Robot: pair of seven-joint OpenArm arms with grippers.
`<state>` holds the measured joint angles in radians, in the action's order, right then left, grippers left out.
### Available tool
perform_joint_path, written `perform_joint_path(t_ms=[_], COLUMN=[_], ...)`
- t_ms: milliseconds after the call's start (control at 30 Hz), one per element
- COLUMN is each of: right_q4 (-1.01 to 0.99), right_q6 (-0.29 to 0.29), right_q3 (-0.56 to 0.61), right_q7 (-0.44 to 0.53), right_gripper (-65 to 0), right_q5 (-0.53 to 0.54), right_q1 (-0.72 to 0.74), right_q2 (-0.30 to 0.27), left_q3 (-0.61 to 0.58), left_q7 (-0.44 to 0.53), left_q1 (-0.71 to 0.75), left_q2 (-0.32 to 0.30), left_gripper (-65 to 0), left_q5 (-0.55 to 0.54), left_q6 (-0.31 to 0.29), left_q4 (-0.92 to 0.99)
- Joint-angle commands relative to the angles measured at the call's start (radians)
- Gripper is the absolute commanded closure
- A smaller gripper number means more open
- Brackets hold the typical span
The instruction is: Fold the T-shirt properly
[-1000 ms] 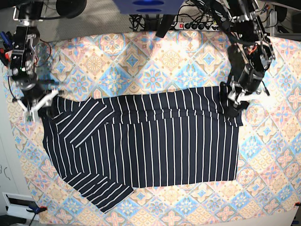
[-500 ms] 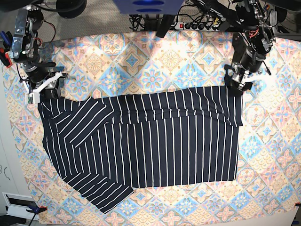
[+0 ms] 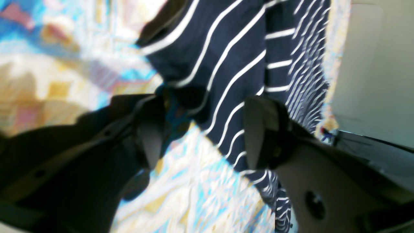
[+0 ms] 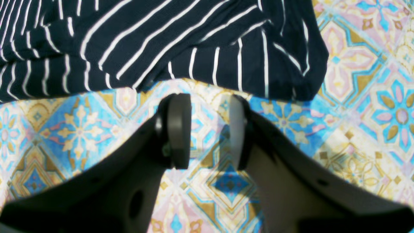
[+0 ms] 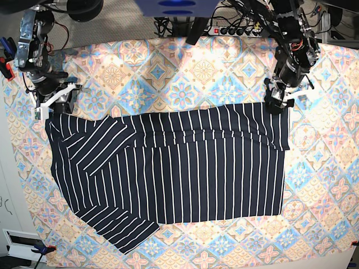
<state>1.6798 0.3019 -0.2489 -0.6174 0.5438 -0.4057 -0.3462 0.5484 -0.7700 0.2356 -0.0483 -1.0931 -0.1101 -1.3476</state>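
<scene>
The dark navy pinstriped T-shirt lies spread on the patterned tablecloth, its top part folded down in a band and one sleeve laid across the left side. My left gripper hovers at the shirt's upper right corner. In the left wrist view it stands open, with the shirt beneath and beyond its fingertips. My right gripper is at the upper left corner. The right wrist view shows it open over bare tablecloth, just short of the shirt's edge.
A power strip with cables lies past the table's far edge. A second sleeve sticks out at the lower left. Grey floor borders the cloth on the left and at the back.
Both grippers have drawn back from the shirt's upper corners toward the far side of the table. The shirt has kept its shape.
</scene>
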Motion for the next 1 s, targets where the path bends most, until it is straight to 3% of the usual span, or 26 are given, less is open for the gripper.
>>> perform_joint_path(t_ms=[0,167,367,433,667,967], right_q4=[0.015,-0.025,-0.128,-0.159,-0.281,-0.367], right_q6=[0.001,0.001,0.001,0.001,0.001,0.001], right_q3=[-0.008,-0.017,-0.069,-0.102,-0.135,-0.135], right_q7=[0.021,0.021,0.021,0.021,-0.02,-0.035], right_gripper=[-19.9,-20.1,-25.6,-26.8,-27.1,-27.1], right_q5=[0.009,0.031,0.195,0.241,0.358,0.371], right_q1=[0.001,0.009,0.038,0.038,0.138,0.225], right_q2=[-0.014,0.002,0.012,0.012,0.012,0.026], left_q3=[-0.001,-0.001,-0.008,-0.008,-0.008,-0.008], left_q7=[-0.004,-0.003,-0.009,-0.01,-0.012,-0.012], left_q1=[-0.026,-0.092,-0.121,-0.123,-0.12,-0.106], left_q2=[-0.008,-0.008,-0.008,-0.008,-0.012,-0.012], left_gripper=[-36.5,-34.5,-9.5,-4.1,-2.2,-2.2], left_q5=[0.003,0.006,0.009,0.009,0.009,0.009], left_q6=[-0.003,-0.004,-0.004,-0.004,-0.004,-0.004], left_q4=[0.024,0.113,0.116,0.116,0.116,0.115])
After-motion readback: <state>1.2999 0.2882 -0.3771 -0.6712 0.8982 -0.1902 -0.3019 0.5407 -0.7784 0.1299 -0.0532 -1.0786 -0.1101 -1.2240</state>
